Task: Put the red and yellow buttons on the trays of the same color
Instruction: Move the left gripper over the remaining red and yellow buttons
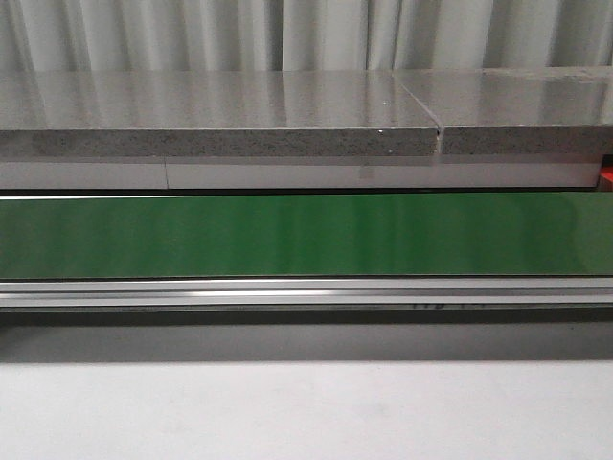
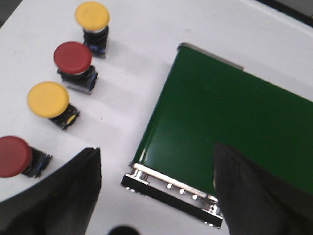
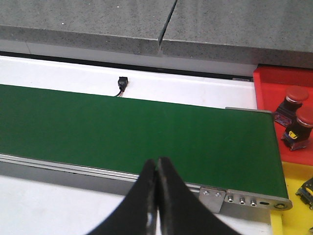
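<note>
Four push buttons wait in a single row on the white tabletop beside the end of the green conveyor belt (image 2: 230,117), alternating yellow (image 2: 92,15), red (image 2: 72,58), yellow (image 2: 48,99), red (image 2: 13,155). Each stands on its black base with the mushroom cap facing upward, so its long axis runs roughly vertical, leaning slightly in this angled view. The row probably serves as a feed line, set where the left arm can reach it. The left gripper (image 2: 156,183) hangs above the belt's end with its jaws spread wide and nothing between them, likely ready to take a button.

At the belt's opposite end sit a red tray (image 3: 276,81) and, next to it, a yellow tray (image 3: 293,200). Two red buttons (image 3: 296,117) already rest in the red tray, caps up. The right gripper (image 3: 157,169) hovers over the belt's near edge, fingers pressed together and empty.
</note>
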Robot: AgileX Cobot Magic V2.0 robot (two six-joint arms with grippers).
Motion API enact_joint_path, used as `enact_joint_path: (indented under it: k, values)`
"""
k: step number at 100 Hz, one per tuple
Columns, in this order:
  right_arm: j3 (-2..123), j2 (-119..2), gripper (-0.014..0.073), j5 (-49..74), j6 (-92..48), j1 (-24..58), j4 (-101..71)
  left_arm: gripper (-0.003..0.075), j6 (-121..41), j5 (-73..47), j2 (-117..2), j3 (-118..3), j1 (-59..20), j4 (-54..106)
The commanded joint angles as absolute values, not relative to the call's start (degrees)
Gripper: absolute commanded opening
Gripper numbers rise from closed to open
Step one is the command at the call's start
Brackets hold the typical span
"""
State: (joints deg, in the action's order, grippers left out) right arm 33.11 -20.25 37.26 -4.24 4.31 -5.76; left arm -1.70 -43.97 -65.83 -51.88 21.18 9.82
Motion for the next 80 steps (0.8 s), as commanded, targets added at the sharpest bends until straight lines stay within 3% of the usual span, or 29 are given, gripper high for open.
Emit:
enact_joint_path:
  k: [1,47,80]
  values:
    - [34.6,-20.7,-0.0066,33.0,-4.5,4.3,-6.1,0.0503,0.0,-43.3,-65.8,-53.9,24.1,10.3]
    - [34.6,-20.7,-0.0066,33.0,-4.5,4.3,-6.1,0.0502,1.3,-52.4,-75.4,-57.3,37.9,9.4]
    - [34.6,-20.7,-0.0066,33.0,-4.5,4.3,-6.1,0.0502,3.0,-60.2,-84.9,-65.2,39.4,4.3]
